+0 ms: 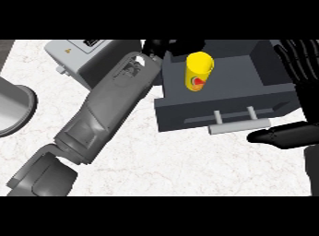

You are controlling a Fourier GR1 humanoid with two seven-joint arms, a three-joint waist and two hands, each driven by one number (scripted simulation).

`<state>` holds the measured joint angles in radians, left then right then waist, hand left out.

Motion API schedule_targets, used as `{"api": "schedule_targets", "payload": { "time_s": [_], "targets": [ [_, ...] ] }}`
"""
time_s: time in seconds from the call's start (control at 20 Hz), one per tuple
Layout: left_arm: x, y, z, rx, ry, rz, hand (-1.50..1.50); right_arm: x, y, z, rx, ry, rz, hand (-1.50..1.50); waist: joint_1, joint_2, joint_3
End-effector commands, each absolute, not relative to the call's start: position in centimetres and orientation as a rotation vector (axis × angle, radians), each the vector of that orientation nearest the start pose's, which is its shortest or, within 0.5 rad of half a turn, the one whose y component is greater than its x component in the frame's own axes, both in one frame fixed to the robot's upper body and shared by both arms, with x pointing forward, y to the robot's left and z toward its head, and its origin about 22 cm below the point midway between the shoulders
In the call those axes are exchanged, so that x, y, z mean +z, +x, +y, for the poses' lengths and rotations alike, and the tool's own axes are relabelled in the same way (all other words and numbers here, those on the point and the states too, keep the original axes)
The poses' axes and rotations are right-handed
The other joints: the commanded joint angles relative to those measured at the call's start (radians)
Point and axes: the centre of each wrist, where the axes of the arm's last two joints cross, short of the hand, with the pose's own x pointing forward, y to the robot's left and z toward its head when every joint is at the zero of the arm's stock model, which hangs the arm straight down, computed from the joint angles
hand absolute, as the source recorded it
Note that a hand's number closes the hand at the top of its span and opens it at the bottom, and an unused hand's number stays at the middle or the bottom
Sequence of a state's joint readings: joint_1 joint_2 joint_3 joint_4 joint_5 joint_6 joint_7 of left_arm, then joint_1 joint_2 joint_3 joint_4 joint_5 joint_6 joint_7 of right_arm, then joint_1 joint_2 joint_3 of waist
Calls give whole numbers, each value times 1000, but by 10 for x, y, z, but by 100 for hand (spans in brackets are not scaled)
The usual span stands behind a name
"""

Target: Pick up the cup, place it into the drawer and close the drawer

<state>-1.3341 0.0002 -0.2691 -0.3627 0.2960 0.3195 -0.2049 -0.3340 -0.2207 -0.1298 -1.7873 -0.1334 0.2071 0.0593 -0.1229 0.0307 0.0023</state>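
A yellow cup [198,70] with a red and green mark stands a little tilted inside the open dark grey drawer [189,113], near its back left corner. My left forearm reaches diagonally from the lower left. My left hand [163,46] sits at the drawer's back edge, just left of and behind the cup's top, and the upper edge of the view partly cuts it off. Whether it touches the cup is unclear. My right hand [304,64] stays open beside the drawer's right wall, fingers up. Its thumb [285,136] points left below the drawer's front, close to the pale handle [239,121].
A light grey box-shaped appliance [80,51] with a warning label stands behind my left forearm at the back. A large metal cylinder [6,108] lies at the left edge. White marbled counter [182,161] stretches in front of the drawer.
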Motion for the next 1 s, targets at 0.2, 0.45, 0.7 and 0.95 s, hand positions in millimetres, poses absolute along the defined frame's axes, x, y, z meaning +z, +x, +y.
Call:
{"api": "schedule_targets", "payload": {
  "time_s": [0.2, 0.45, 0.7, 0.95],
  "targets": [
    [110, 438, 40, -495, 5, -1706, -150, 155, 299, -253, 344, 144, -2047, -150, -52, 19, 0],
    [113, 435, 37, -376, -63, -1761, -150, 158, 297, -233, 448, 322, -2039, -150, -94, 21, -1],
    [124, 434, 34, -263, -241, -1828, -150, 156, 298, -208, 607, 550, -1977, 150, -76, 22, -2],
    [134, 435, 31, -109, -279, -1902, -150, 153, 295, -215, 867, 599, -1798, 150, -49, 4, -3]
  ]
}}
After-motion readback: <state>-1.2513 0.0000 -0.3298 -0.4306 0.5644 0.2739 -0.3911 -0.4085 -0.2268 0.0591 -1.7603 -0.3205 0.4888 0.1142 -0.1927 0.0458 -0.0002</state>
